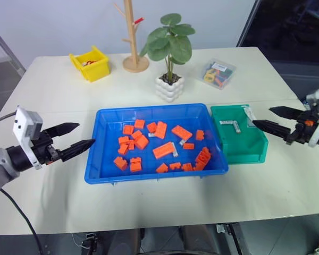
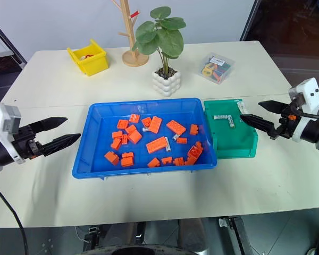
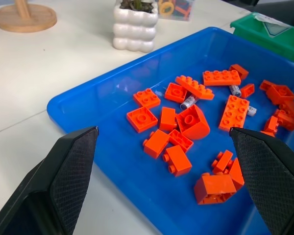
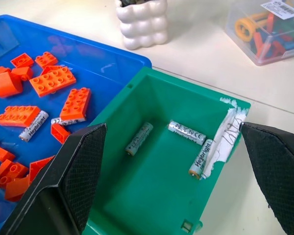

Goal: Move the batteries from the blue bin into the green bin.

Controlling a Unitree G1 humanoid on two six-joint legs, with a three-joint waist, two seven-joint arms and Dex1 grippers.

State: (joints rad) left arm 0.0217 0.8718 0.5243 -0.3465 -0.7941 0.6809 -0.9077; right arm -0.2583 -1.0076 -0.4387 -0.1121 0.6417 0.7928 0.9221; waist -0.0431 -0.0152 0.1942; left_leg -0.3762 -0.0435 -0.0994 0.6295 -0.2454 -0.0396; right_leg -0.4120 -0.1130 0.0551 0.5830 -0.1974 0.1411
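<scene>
While both jaws spread, empty | right gripper [image 4: 169,181] above green bin [image 4: 137,205], three batteries [image 4: 139,138] beneath | next: battery [image 4: 33,126] left of jaws in blue bin [image 4: 112,54], probably pinch midway | left gripper [image 1: 74,139] idle

Three batteries [image 4: 139,138] lie in the green bin [image 4: 137,205]. At least three more show among the orange bricks [image 1: 163,150] in the blue bin [image 1: 103,177].
</scene>
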